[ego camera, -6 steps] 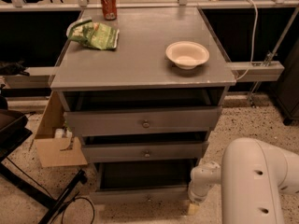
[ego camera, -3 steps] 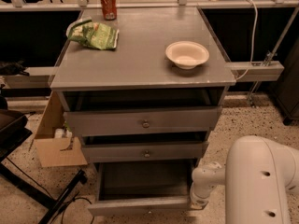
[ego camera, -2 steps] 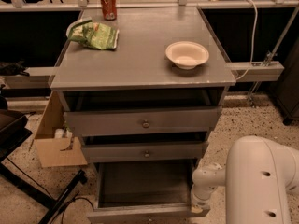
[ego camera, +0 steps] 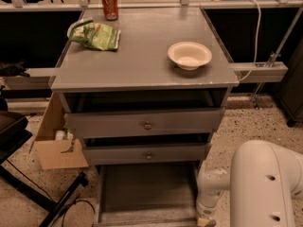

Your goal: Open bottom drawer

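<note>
Camera view. A: We find the bottom drawer [ego camera: 147, 189] at the foot of the table [ego camera: 142, 65]. It stands far out toward us, with its bare grey floor in plain sight and its front at the lower edge of the picture.
B: We agree. Above it the middle drawer [ego camera: 147, 153] and the top drawer [ego camera: 144, 123] each stand out a little, and each has a small round knob.
A: And the gripper [ego camera: 206, 220]?
B: We see it low at the drawer's front right corner, under the white arm [ego camera: 265, 183]. We cannot tell whether it is apart or together, nor whether it touches the drawer.
A: On the table we count a red can [ego camera: 110, 4] at the back, a green bag [ego camera: 97, 35] near it, and a white bowl [ego camera: 189, 55] to the right, well apart from both.
B: A cardboard box [ego camera: 54, 143] stands on the floor left of the drawers.
</note>
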You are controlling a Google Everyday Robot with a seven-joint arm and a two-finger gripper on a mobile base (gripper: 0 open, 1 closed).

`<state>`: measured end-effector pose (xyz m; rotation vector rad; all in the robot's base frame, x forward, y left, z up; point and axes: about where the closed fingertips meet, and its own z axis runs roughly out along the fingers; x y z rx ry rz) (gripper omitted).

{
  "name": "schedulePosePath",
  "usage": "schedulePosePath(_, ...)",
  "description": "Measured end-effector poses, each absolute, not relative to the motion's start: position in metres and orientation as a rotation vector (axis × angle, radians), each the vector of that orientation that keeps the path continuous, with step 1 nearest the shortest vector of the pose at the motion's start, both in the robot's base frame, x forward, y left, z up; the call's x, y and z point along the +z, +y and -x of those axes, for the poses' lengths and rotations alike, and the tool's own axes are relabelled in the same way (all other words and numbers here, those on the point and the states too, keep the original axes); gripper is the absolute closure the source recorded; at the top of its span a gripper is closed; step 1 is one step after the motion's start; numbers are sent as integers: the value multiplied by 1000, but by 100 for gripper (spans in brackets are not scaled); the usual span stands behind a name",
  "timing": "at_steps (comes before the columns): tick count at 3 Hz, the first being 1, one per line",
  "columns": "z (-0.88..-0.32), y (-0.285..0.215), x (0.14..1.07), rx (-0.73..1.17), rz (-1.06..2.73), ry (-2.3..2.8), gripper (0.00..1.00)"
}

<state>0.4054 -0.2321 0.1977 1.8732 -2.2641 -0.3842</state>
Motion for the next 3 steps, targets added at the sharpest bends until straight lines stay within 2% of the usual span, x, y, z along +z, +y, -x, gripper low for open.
schedulePosePath(1, -377, -246, 195, -451, -1821, -2202, 100)
schedulePosePath(2, -378, -245, 195, -451, -1821, -2202, 84)
schedulePosePath(3, -378, -245, 195, -451, -1821, -2202, 61)
